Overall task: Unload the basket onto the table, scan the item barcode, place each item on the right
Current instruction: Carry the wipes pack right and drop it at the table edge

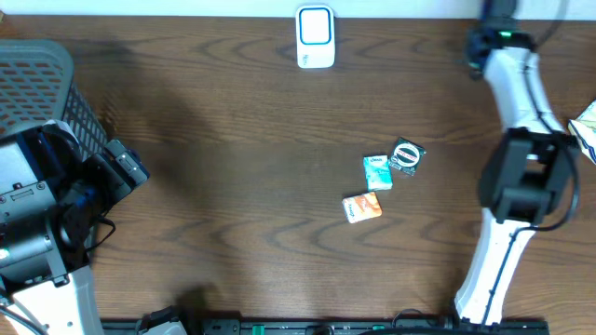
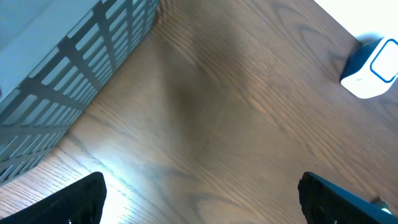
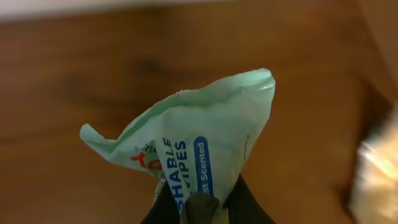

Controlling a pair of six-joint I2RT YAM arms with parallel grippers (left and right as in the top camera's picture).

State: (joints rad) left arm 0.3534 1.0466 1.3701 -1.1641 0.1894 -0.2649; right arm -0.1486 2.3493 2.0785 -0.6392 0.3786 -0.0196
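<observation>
Brown wood-grain worktop (image 1: 233, 140). The scanner (image 1: 315, 37), white with a blue face, stands at the far edge, middle.

Right gripper (image 3: 200, 208) is clamped on the bottom edge of a pale green wipes packet (image 3: 199, 130). The packet stands up crumpled above the fingers, blue label facing the wrist camera, with worktop behind it. No barcode shows on this face. From above, the right arm (image 1: 521, 177) reaches along the right side, well apart from the scanner. A pale packet edge (image 1: 587, 126) shows just beside it at the frame's border; I cannot tell if that is the held one.

Left gripper (image 2: 199, 205) has its fingers (image 2: 68, 199) spread wide with nothing between them. It hangs over bare wood beside the grey basket (image 1: 37, 84).

Mid-worktop holds three small packets close together: teal (image 1: 376, 172), black-and-white (image 1: 407, 155), orange (image 1: 362, 207).
</observation>
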